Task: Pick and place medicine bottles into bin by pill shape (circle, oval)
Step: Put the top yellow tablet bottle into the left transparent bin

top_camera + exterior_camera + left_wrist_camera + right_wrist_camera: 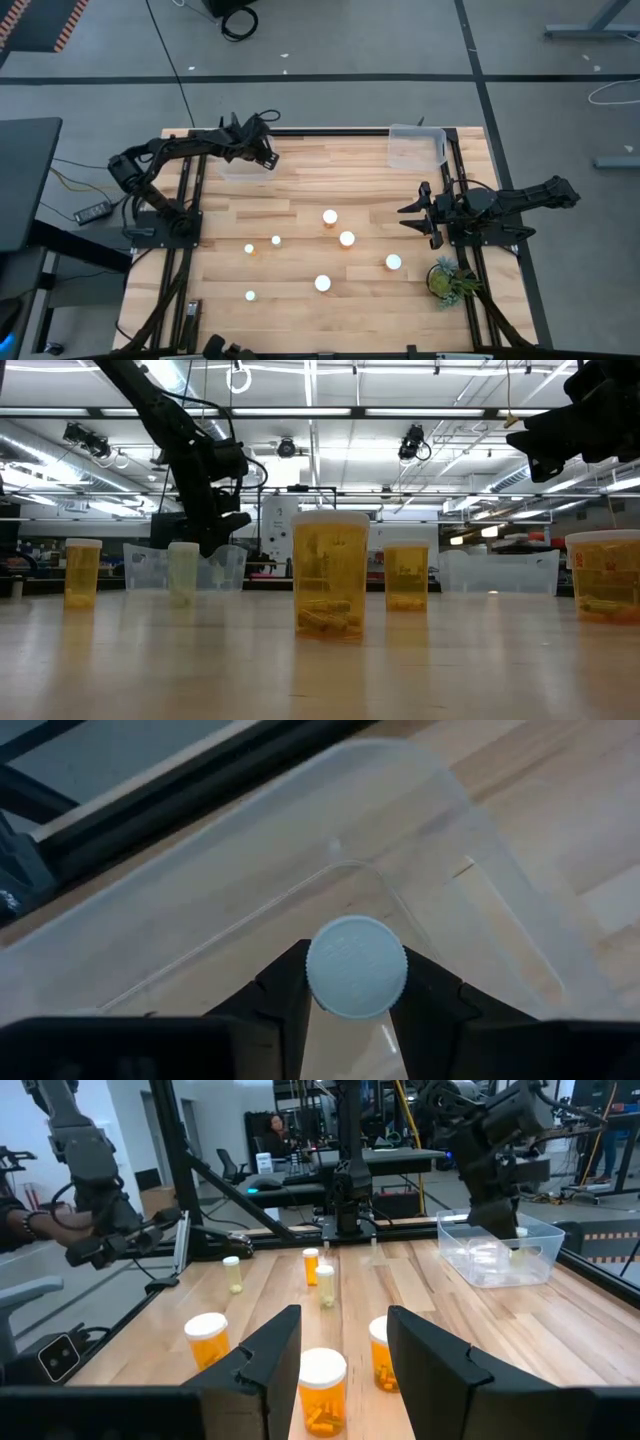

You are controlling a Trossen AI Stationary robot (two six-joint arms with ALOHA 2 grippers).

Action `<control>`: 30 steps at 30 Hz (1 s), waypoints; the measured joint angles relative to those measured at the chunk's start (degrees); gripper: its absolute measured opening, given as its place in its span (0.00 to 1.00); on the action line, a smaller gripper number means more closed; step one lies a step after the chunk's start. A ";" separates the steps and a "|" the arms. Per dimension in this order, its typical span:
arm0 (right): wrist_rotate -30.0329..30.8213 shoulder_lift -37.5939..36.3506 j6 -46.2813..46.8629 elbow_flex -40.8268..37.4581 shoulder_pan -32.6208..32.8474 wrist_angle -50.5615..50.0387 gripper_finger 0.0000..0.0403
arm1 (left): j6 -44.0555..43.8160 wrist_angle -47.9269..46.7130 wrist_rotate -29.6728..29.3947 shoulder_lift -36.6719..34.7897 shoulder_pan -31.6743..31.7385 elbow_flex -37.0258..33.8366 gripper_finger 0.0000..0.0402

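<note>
We've got the left tool (355, 1005) clamped on a white-capped bottle (356, 967) right over the clear bin (243, 163) at 11 o'clock on the counter (300, 200). Right tool (410, 216) sits part open, empty, around 3 o'clock. Seven other bottles (346, 238) stand mid-counter.

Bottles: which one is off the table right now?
The bottle clamped in the left gripper, held over the clear bin at the table's far left. The other seven stand on the wood.
</note>
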 joint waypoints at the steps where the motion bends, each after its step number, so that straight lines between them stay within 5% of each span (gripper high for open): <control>1: 0.00 0.00 0.00 0.00 0.00 0.00 0.39 | -0.07 -0.03 -0.01 0.37 -0.02 0.00 0.31; 30: 0.00 0.00 0.00 0.00 -0.01 0.00 0.39 | 0.73 1.11 -0.02 0.77 -0.04 0.00 0.52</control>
